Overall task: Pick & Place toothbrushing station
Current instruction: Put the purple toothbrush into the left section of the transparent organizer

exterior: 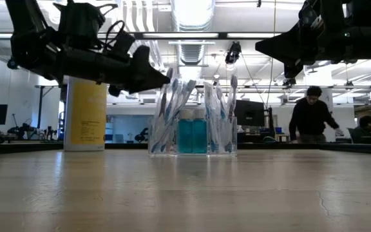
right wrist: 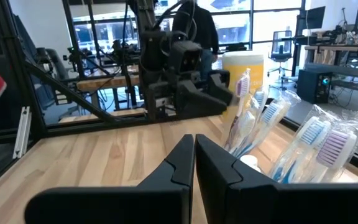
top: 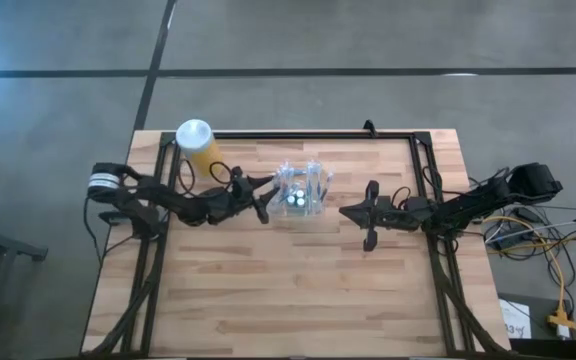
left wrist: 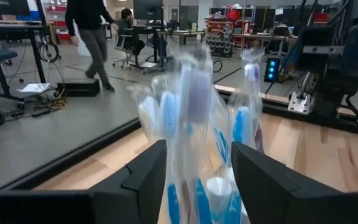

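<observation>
Over on the far left of the bench (top: 268, 290), a yellow canister (top: 199, 143) with a white lid was parked near the back edge, well out of the way, so it probably wasn't part of the job. Next along, the left tool (top: 265, 199) was held low and level, its fingers (left wrist: 145, 174) parted with the wrapped toothbrushes (left wrist: 191, 106) seen between them. No squeeze on anything could be made out, so it was judged to be either letting go or lining up. Right beside its tips, the toothbrushing station (top: 301, 192) was sat flat on the bench around the middle, toward the back, brushes upright and a blue bottle (exterior: 192, 135) inside. Looked placed rather than carried. Past it, the right tool (top: 346, 211) was kept pinched closed and empty, near the station but not touching it, apparently just waiting.
</observation>
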